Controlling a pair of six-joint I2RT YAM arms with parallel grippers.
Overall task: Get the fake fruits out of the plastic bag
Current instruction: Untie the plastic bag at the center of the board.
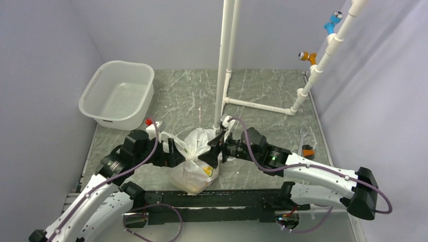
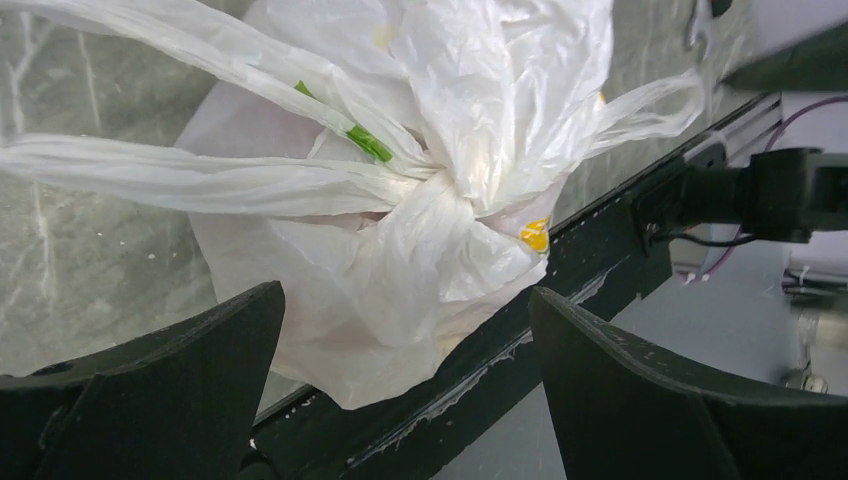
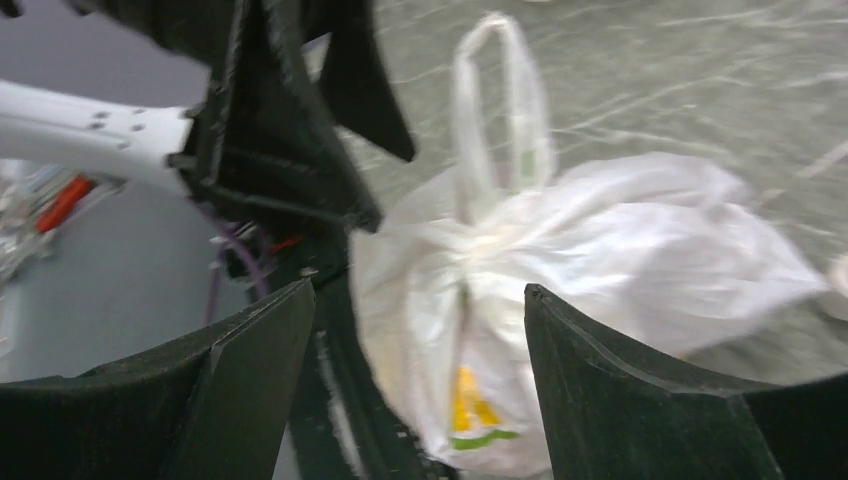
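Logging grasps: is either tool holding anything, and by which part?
Nothing is held: left tool and right tool are both open, flanking the knotted plastic bag.

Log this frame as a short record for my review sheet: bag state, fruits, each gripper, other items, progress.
bag: plastic bag at the table's near edge, handles tied in a knot
fruits: none visible outside the bag
left gripper: open, bag ahead between its fingers
right gripper: open, facing the bag from the other side
other: white tub at far left
progress: nothing taken out yet
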